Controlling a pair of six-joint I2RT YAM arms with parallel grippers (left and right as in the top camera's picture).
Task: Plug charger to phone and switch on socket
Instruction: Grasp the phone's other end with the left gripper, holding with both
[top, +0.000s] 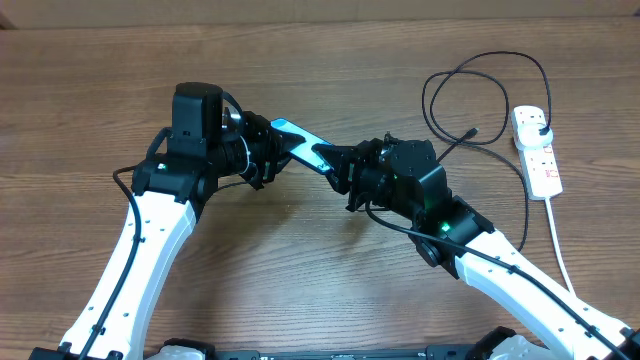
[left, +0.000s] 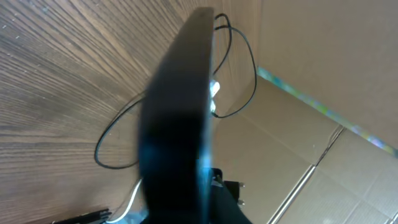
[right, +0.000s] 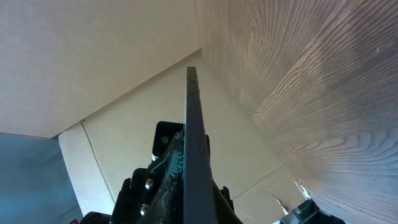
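1. The phone (top: 300, 142) hung just 12 o'clock of the table's (top: 300, 290) centre, lifted off the wood; it lay slanted, one end toward 10 o'clock and the other toward 4 o'clock, with its teal screen facing up.
2. The left gripper (top: 268, 148) came in from 9 o'clock and was closed narrow on the phone's 10 o'clock end; in the left wrist view the phone (left: 180, 112) filled the middle as a dark blurred slab, seen nearly edge-on.
3. The right gripper (top: 338, 168) came in from 4 o'clock and was clamped narrow on the phone's other end; in the right wrist view the phone (right: 193, 143) rose as a thin dark blade, with the left arm's black parts beyond it.
4. So both grippers held the phone at once, one at each end.
5. The charger (top: 424, 98) lay on the table at 2 o'clock, thrown in a wide loop; its tip (top: 472, 132) rested free on the wood, well apart from the phone and from both grippers; its plug (top: 541, 126) sat in the socket's 12 o'clock end.
6. The socket (top: 540, 162) lay at 3 o'clock near the table's right edge, running lengthwise from 12 to 6; its white cord trailed off toward 5 o'clock.
7. The switches' positions were too small to tell.
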